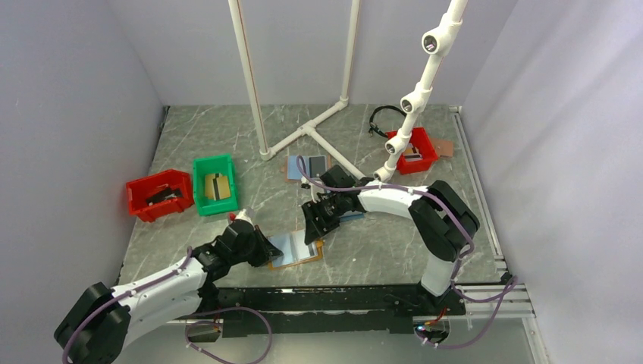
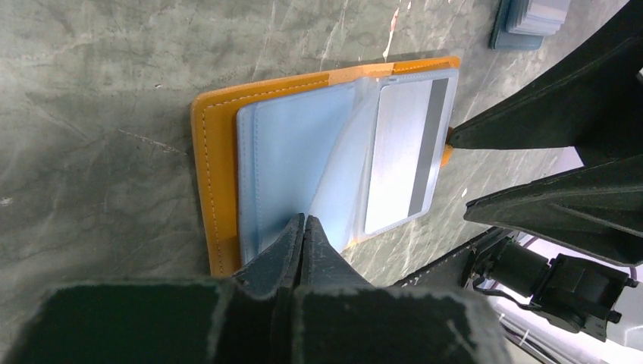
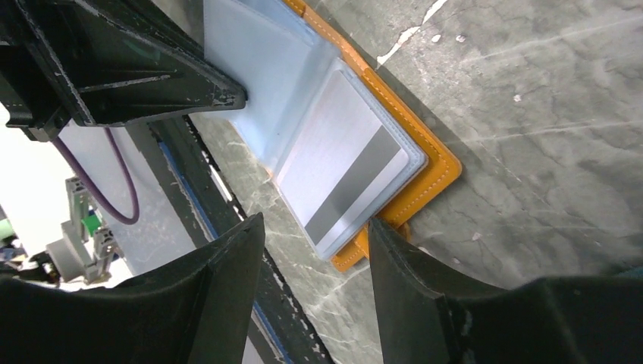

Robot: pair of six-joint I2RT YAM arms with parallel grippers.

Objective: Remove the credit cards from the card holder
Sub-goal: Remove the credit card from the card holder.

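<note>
My closed left end effector [image 2: 303,225] presses the floppy open card holder [image 2: 216,167] onto the worktop [image 2: 98,114] near me, while my right end effector [image 3: 315,227], half open and empty, straddles its stiff, slick-looking silver card [image 3: 345,163], best pinched, I judge, at its outer long edge

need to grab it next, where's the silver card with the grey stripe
The silver striped card sits in a clear sleeve of the open orange-brown card holder front-centre on the table, beside the right gripper.
</note>
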